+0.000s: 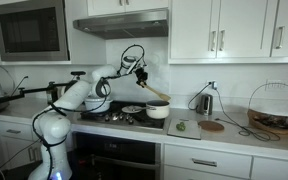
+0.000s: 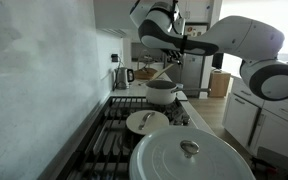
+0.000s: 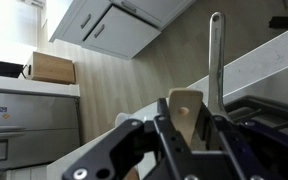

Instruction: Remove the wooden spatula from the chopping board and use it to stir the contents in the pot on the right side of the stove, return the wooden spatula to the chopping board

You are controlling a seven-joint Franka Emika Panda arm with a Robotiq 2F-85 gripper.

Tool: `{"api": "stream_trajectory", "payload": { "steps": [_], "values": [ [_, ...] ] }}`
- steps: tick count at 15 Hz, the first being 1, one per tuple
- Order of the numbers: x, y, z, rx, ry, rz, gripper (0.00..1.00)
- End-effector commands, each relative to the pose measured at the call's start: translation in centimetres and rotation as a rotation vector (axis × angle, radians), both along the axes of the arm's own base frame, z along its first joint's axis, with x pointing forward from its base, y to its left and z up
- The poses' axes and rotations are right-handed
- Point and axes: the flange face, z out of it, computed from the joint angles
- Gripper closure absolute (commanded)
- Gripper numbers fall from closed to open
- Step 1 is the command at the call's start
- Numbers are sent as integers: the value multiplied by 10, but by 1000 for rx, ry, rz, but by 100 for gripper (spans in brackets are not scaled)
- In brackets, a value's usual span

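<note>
Your gripper point(image 3: 191, 128) is clamped on the spatula point(image 3: 186, 108), tilting it blade-down over the pot point(image 1: 157, 110) at frame centre, angled so the tip can reach in and stir. The board point(image 1: 182, 127) sits just lower right of the pot.

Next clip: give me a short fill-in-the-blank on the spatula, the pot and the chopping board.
The jaws are ___ on the slim light-tan wooden spatula.
The spatula slants down toward the small round ___ pot on the black stove.
The pale rectangular chopping board carries a small ___ item.
Missing words: shut, white, green.
</note>
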Motion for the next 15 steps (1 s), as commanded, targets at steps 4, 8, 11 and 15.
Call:
{"api": "stream_trajectory", "payload": {
  "steps": [4,8,11,15],
  "values": [
    [-4,-4,23,11,-63,7,93],
    [-6,-15,37,32,-82,7,93],
    [-5,-30,47,59,-95,6,93],
    [-5,-54,60,94,-117,-5,93]
  ]
}}
